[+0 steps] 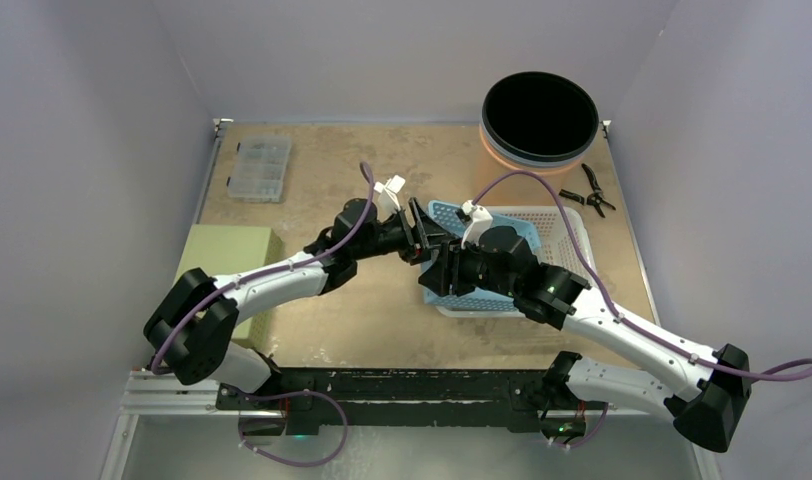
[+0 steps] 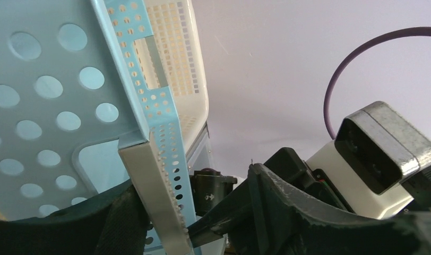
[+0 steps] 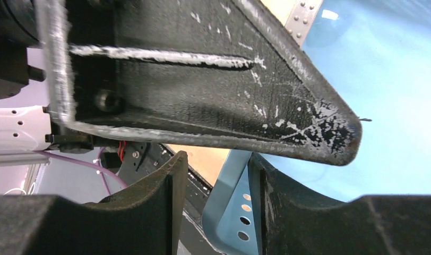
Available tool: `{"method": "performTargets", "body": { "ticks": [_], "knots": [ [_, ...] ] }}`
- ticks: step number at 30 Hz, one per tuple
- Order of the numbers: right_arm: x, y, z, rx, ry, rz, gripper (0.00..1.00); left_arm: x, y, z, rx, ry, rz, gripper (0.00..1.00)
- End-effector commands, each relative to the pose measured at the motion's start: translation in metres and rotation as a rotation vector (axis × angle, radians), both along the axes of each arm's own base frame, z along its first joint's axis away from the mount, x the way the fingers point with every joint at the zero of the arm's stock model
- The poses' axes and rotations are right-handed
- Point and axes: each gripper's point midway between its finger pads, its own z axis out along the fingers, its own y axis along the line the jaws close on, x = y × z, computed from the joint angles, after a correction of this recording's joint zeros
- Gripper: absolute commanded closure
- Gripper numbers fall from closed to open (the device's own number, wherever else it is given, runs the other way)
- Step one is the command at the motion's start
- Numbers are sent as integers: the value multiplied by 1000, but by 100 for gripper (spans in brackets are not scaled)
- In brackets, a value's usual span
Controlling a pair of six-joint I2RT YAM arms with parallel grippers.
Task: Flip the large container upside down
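Of two baskets, I was at one pale blue perforated plastic basket (image 2: 43, 106): left gripper (image 2: 197, 212) spread around its rim, right gripper (image 3: 210, 180) part open around it. One cream perforated plastic basket (image 2: 184, 64) sat just beyond.

Container (image 1: 442, 212) sits mid-table, bucket (image 1: 540, 118) behind it, pliers (image 1: 594, 195) to its right

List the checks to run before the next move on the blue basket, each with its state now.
1. Left claw astride blue basket rim: ok.
2. Left claw closed on the rim: not ok, one finger stands off.
3. Rim between right claw fingers: ok.
4. Right claw grip firm: not ok, fingers part open.
5. Blue basket free of white basket: cannot tell.
6. Room between the claws: not ok, crowded together.
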Motion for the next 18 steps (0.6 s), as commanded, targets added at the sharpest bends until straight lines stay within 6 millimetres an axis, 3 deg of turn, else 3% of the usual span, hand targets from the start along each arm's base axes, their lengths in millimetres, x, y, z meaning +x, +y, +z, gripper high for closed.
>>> {"method": "performTargets", "body": {
  "ticks": [1,11,15,18],
  "knots": [
    [1,8,14,49,-42,27,52,0,-4,16,-77,-39,1,44],
    [2,5,19,57,-60,19,56,0,-4,15,-65,-53,0,83],
    [7,-6,32,57,-95,-39,53,0,-7,30,-93,-96,-15,98],
    [9,-17,48,68,-141,-81,49,1,-10,44,-120,-135,-29,100]
  ]
}}
